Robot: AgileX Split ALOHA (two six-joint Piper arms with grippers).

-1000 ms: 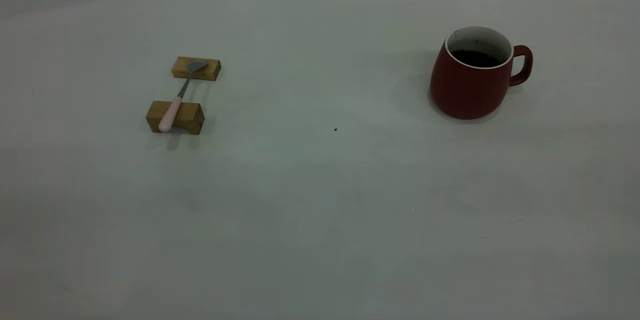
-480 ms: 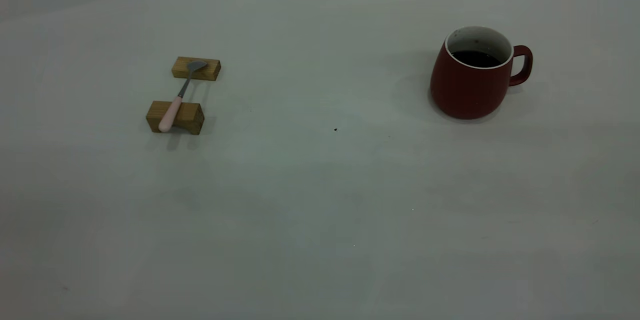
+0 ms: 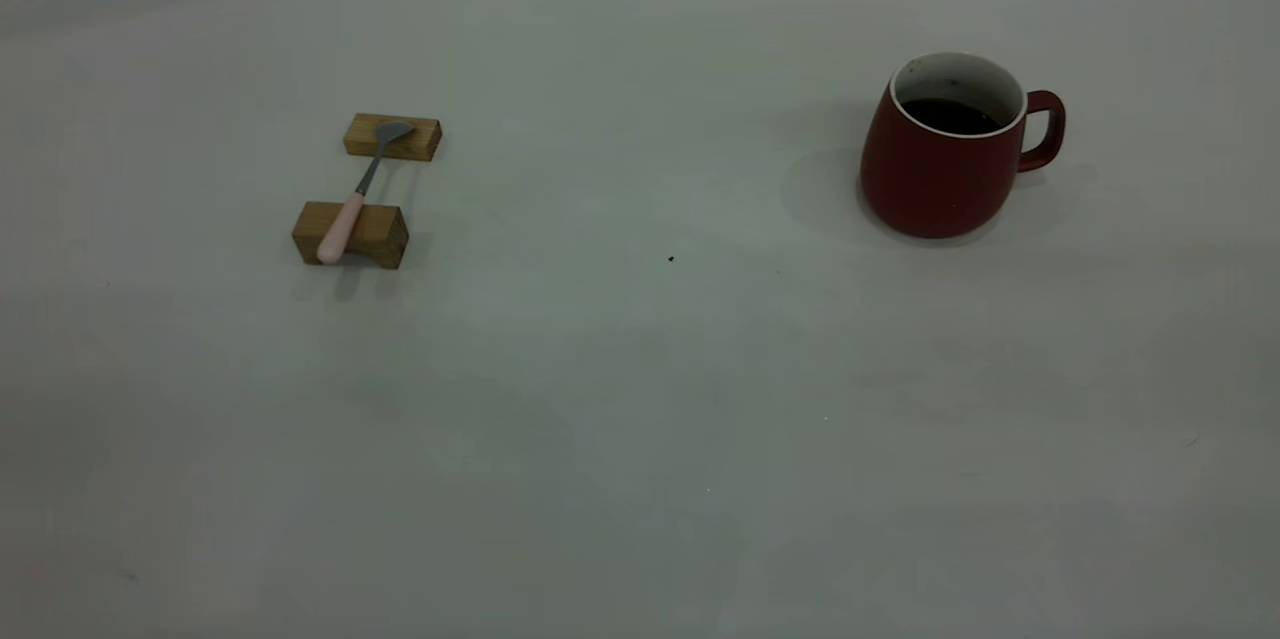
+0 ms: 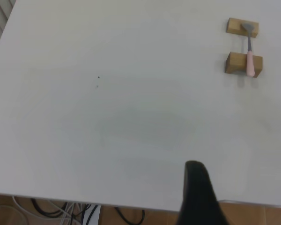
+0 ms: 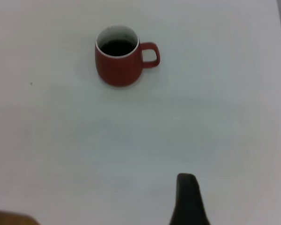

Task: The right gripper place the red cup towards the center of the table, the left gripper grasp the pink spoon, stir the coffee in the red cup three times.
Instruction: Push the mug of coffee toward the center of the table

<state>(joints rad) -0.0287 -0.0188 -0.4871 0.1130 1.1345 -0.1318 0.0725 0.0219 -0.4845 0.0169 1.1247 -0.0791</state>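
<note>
Pale table [image 3: 640, 399] bears red cup [image 3: 945, 159] well apart from pink spoon [image 3: 352, 199].

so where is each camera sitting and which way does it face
Exterior: outside the rig, above the table, looking down at the spoon on two wooden blocks and the cup; no arm shows.
Left wrist: high near the table edge, facing spoon and blocks; one dark finger of the left end effector shows.
Right wrist: high, facing the cup; one finger of the right end effector shows.
Each wrist view shares its objects with the exterior.
</note>
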